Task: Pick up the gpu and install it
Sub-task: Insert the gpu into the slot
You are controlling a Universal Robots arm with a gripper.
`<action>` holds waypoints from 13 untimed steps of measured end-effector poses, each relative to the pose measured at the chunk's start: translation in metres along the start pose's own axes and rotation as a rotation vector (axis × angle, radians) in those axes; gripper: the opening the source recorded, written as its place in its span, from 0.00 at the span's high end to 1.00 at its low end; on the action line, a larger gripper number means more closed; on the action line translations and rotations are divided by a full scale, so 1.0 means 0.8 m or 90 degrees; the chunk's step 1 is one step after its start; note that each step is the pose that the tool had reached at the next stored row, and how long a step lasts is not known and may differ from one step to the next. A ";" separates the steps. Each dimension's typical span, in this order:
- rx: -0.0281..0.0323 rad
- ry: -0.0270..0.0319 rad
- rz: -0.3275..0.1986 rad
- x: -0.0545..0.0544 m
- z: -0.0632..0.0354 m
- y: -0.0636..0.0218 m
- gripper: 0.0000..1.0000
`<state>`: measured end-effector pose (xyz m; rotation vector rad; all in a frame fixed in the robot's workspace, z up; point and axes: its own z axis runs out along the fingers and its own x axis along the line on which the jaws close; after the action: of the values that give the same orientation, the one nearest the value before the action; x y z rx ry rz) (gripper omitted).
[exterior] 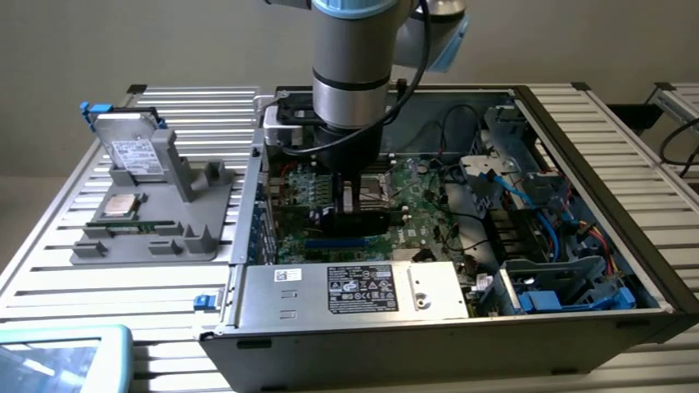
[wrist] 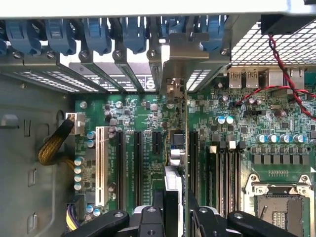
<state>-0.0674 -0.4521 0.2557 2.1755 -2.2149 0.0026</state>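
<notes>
The tool (exterior: 354,199) grips the gpu (exterior: 367,221) on edge over the green motherboard (exterior: 426,196) inside the open computer case (exterior: 437,356). On the surface (exterior: 44,274) at the exterior view's left, a grey fixture (exterior: 142,247) holds a hard drive (exterior: 133,151).

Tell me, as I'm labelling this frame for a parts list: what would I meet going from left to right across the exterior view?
In order: hard drive → gpu → blue drive-bay clip.

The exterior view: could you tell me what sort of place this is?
Probably a robotics lab's computer-assembly bench: an open PC case on a slatted metal table, a grey parts fixture, and a robot arm holding the gpu inside.
</notes>
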 end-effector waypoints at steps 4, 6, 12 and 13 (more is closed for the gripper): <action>-0.0009 0.0001 0.000 0.000 0.003 0.000 0.73; -0.0011 0.0002 0.000 0.000 0.003 0.000 0.73; -0.0009 -0.0001 0.000 0.000 0.004 0.001 0.73; -0.0011 -0.0001 0.000 0.000 0.004 0.002 0.73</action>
<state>-0.0690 -0.4521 0.2523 2.1747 -2.2142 0.0006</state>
